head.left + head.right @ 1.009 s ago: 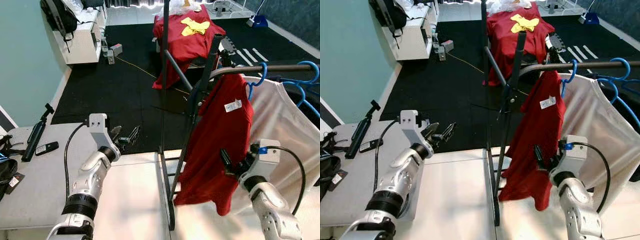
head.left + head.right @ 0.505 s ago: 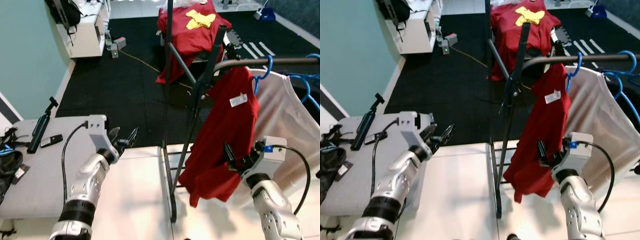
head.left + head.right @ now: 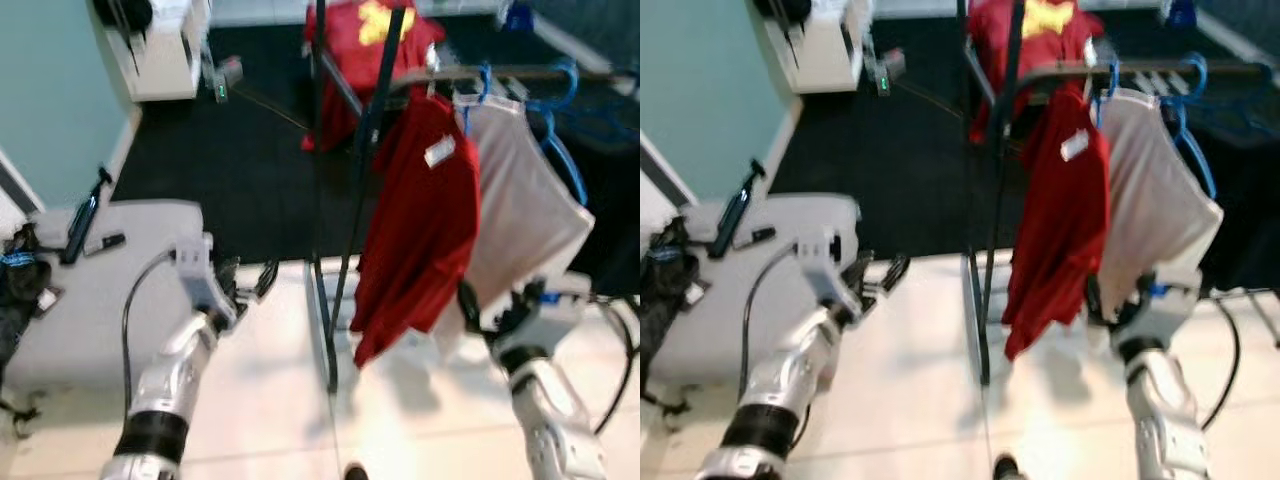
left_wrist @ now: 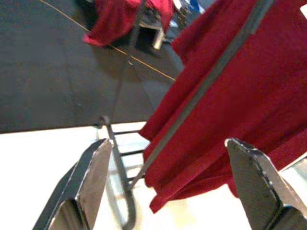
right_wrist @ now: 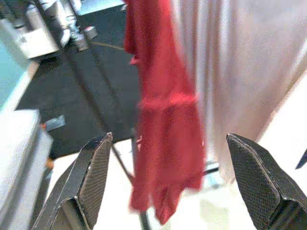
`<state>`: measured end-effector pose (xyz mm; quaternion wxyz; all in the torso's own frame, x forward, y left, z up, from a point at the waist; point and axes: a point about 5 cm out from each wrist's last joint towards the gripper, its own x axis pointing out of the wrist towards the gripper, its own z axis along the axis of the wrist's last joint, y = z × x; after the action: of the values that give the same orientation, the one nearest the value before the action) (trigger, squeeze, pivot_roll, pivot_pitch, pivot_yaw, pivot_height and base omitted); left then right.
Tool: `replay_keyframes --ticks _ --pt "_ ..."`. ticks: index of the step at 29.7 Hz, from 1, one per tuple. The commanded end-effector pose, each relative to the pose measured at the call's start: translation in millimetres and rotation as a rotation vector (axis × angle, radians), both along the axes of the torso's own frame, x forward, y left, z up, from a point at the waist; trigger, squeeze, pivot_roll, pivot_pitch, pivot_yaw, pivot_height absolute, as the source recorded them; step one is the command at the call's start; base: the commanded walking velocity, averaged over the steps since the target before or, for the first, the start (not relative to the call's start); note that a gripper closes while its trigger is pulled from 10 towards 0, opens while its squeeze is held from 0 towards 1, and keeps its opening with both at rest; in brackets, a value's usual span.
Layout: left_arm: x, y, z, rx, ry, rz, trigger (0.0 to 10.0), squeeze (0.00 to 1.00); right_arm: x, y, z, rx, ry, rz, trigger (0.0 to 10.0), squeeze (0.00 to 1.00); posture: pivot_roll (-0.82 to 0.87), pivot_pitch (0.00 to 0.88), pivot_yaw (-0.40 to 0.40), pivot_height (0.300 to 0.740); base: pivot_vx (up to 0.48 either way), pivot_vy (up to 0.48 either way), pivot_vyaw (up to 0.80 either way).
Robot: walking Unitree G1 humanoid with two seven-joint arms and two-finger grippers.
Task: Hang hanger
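A red shirt (image 3: 420, 220) hangs from a blue hanger (image 3: 484, 82) on the grey rail (image 3: 520, 72) of a black clothes rack (image 3: 320, 200). Beside it on the rail hangs a white garment (image 3: 515, 210) on another blue hanger (image 3: 560, 150). My right gripper (image 3: 490, 312) is low, by the white garment's bottom edge and just right of the red shirt. It is open with nothing between its fingers (image 5: 91, 182). My left gripper (image 3: 245, 280) is left of the rack's upright, open and empty, pointing toward the red shirt (image 4: 230, 96).
A grey table (image 3: 90, 290) on my left carries a small tripod (image 3: 85, 212) and a black bag (image 3: 15, 290). Behind the rack are a black mat (image 3: 230, 160), a red-draped stand (image 3: 370, 40) and a white cabinet (image 3: 165, 55). The rack's foot (image 3: 330, 370) rests on pale floor.
The whole view has pulled back and blurred, so the camera moved. My right gripper, earlier against the red shirt's lower part, now sits apart from it below the white garment.
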<state>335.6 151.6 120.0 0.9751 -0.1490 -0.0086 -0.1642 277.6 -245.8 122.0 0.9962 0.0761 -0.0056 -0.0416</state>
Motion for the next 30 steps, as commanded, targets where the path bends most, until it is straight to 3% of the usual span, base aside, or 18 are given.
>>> replay_keyframes --ticks 1,6,30 --pt "-5.1 -3.0 0 0.006 -0.007 -0.044 10.0 0.00 -1.5 -0.3 -3 -0.005 0.008 -0.005 10.0 0.00 -0.09 0.154 0.035 0.740 0.000 0.000 0.00" --pt "-8.6 -8.5 -3 0.018 0.016 -0.065 10.0 0.00 -0.9 -0.3 -4 -0.004 0.010 -0.004 10.0 0.00 -0.09 0.154 0.035 0.740 0.000 0.000 0.00" --pt "-12.8 -19.5 -2 0.013 0.060 -0.053 10.0 0.00 1.5 1.1 -6 -0.007 0.016 0.017 10.0 0.00 -0.09 0.149 0.035 0.740 0.000 -0.458 0.00"
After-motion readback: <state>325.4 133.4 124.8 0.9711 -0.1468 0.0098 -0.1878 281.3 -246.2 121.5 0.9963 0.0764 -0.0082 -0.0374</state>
